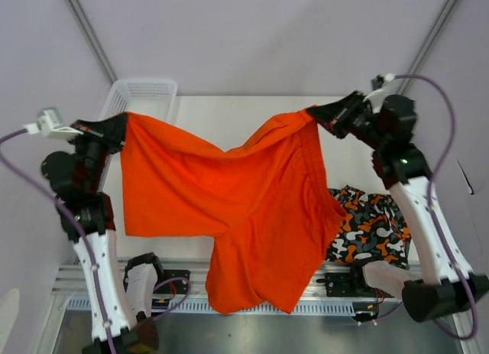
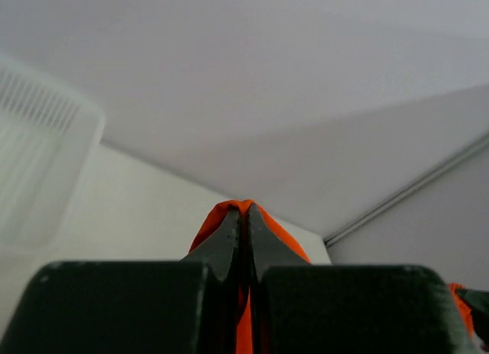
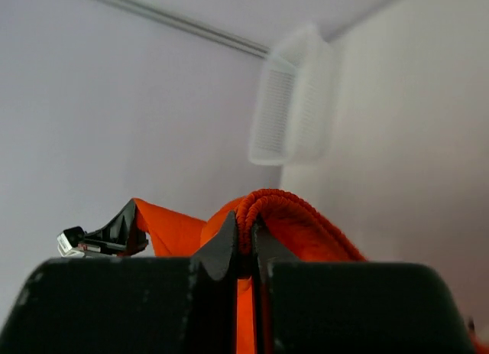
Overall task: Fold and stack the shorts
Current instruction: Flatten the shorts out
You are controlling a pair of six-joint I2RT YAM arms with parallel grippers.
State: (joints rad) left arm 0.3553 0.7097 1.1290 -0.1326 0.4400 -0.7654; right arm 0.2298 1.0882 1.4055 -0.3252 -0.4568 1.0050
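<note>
The plain orange shorts (image 1: 244,209) hang spread in the air between my two arms, their legs drooping down past the table's near edge. My left gripper (image 1: 122,126) is shut on one top corner; orange cloth (image 2: 221,216) pokes out past its fingertips (image 2: 244,216). My right gripper (image 1: 317,114) is shut on the other corner, with the ribbed waistband (image 3: 306,216) bunched over its tips (image 3: 246,230). The patterned shorts (image 1: 370,224), orange, black, white and grey, lie on the table at the right, partly hidden behind the hanging pair.
A white mesh basket (image 1: 141,94) stands at the table's back left corner, also seen as the basket (image 3: 294,113) from the right wrist. The white table (image 1: 229,117) shows behind the cloth. The arm bases and a metal rail (image 1: 336,308) run along the near edge.
</note>
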